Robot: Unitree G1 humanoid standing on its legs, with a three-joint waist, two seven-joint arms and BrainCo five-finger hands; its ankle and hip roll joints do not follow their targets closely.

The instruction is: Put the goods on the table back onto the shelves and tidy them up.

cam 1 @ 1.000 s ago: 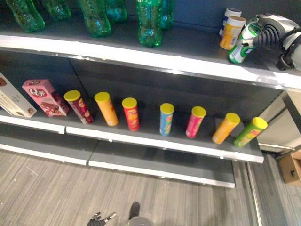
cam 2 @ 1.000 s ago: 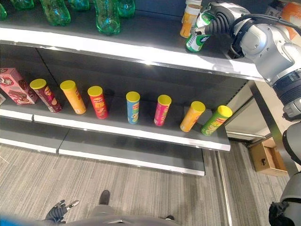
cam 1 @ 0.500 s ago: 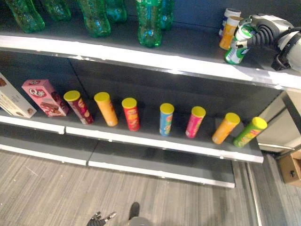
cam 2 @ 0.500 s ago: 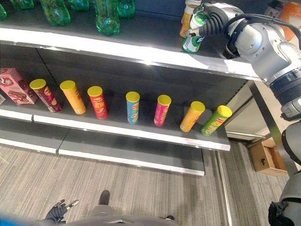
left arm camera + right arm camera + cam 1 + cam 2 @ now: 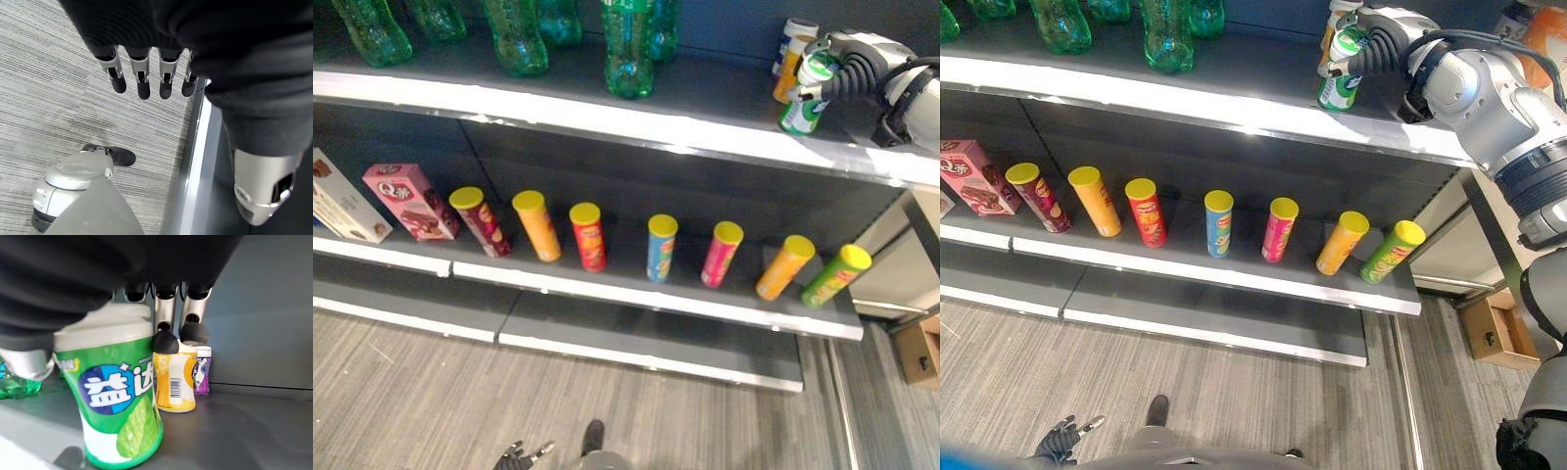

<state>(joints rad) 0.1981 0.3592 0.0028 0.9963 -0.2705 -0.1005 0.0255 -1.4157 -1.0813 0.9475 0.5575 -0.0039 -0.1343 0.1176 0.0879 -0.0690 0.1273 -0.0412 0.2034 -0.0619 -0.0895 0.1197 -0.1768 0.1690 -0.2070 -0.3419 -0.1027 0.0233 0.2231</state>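
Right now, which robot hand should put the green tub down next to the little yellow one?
The right hand. Its fingers already hold the green tub on the top shelf, beside the yellow tub. The left hand hangs low over the floor, open.

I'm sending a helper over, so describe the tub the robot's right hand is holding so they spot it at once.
Look at the top shelf, right end. The green tub with a white lid stands nearest the front edge, in the right hand. Its neighbours behind it are an orange-yellow tub and a purple one.
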